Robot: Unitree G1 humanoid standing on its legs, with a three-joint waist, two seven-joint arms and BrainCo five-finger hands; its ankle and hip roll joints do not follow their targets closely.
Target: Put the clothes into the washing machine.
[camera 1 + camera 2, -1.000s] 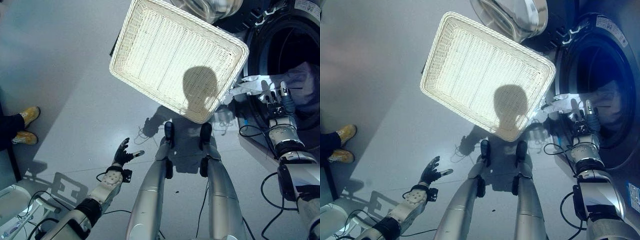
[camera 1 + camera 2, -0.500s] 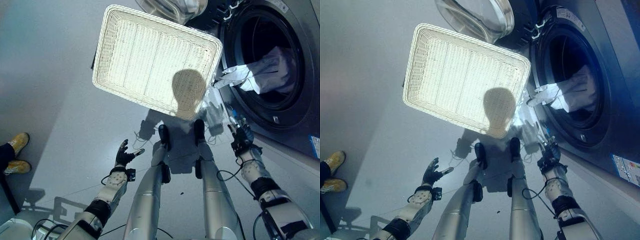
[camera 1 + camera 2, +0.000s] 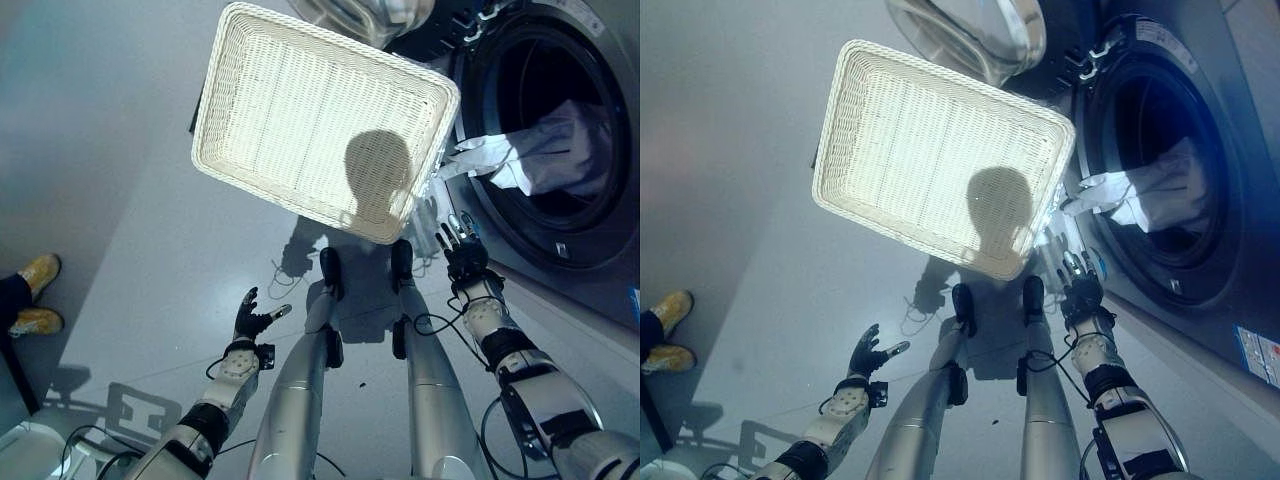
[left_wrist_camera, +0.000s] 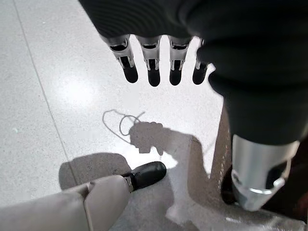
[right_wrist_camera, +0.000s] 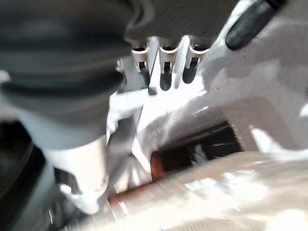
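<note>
Bright overhead light, hard shadows.
A round shadow falls in the white basket; glare whitens the floor; the right wrist view is blurred.

Floor: smooth pale grey, glossy. On it: white wicker basket, rectangular, nothing inside; washing machine just beside basket; person's tan shoes close together at edge.

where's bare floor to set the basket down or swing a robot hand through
The widest bare floor lies left of the wicker basket, out toward a person's shoes, around the open left robot hand. It is crowded on the right: the open right robot hand sits between basket and washing machine, where clothes hang out.
</note>
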